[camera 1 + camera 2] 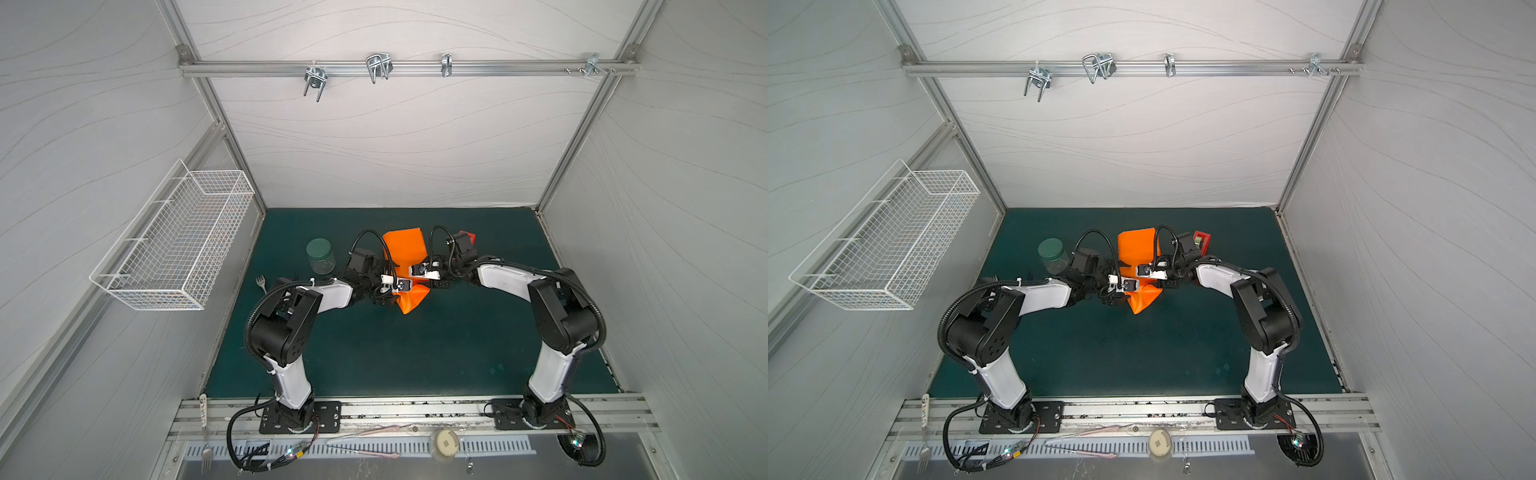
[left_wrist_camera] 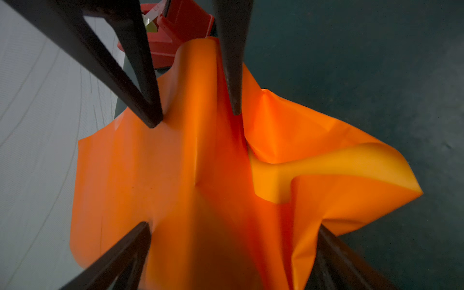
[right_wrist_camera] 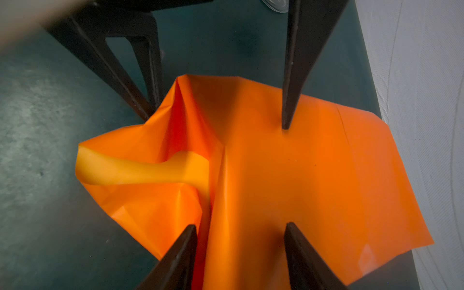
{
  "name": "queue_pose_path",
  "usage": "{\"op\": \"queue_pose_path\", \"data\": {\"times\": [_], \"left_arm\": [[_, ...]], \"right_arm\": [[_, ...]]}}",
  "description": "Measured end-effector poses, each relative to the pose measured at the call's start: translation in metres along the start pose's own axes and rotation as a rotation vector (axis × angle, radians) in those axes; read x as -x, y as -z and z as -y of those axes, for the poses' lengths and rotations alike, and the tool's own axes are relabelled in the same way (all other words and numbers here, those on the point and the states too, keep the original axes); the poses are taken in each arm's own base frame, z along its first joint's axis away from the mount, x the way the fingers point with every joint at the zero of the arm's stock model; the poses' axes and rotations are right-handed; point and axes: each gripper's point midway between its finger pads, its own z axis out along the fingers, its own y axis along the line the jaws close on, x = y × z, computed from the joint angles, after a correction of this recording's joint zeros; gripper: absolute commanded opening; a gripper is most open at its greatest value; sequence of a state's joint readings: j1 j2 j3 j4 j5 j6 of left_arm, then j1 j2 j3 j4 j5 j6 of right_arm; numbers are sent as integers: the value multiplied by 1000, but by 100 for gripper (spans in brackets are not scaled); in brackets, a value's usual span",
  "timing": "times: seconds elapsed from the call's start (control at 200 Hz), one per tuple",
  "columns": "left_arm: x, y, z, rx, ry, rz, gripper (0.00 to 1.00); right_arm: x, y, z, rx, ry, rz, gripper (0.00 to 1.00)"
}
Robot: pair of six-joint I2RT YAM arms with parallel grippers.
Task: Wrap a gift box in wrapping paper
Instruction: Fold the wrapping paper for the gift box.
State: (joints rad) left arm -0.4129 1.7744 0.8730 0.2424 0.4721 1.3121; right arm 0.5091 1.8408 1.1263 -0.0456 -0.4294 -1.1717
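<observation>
The orange wrapping paper (image 1: 405,247) (image 1: 1138,245) lies crumpled in the middle of the green mat, draped over a raised hump. The gift box is hidden. Both arms meet above the paper from opposite sides. In the left wrist view my left gripper (image 2: 234,224) stands wide open, its fingers astride the paper (image 2: 175,175). In the right wrist view my right gripper (image 3: 240,224) has its jaws partly apart over the paper (image 3: 288,175), one fingertip (image 3: 192,229) against an upright fold. A loose flap (image 3: 140,170) curls up on the side away from the back wall.
A red tape dispenser (image 1: 468,237) (image 2: 180,27) stands just behind the paper at the right. A green-lidded glass jar (image 1: 320,255) and a fork (image 1: 261,282) lie to the left. A white wire basket (image 1: 174,245) hangs on the left wall.
</observation>
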Motion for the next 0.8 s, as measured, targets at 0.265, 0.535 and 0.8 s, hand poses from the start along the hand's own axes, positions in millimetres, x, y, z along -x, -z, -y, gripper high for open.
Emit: {"op": "queue_pose_path", "data": {"times": [0.265, 0.535, 0.8], "left_arm": [[4, 5, 9, -59, -68, 53, 100], [2, 13, 16, -93, -149, 97, 99], [-2, 8, 14, -68, -260, 101, 100]], "right_arm": [[0, 0, 0, 0, 0, -1, 56], [-1, 0, 0, -1, 3, -3, 54], [-1, 0, 0, -3, 4, -5, 53]]}}
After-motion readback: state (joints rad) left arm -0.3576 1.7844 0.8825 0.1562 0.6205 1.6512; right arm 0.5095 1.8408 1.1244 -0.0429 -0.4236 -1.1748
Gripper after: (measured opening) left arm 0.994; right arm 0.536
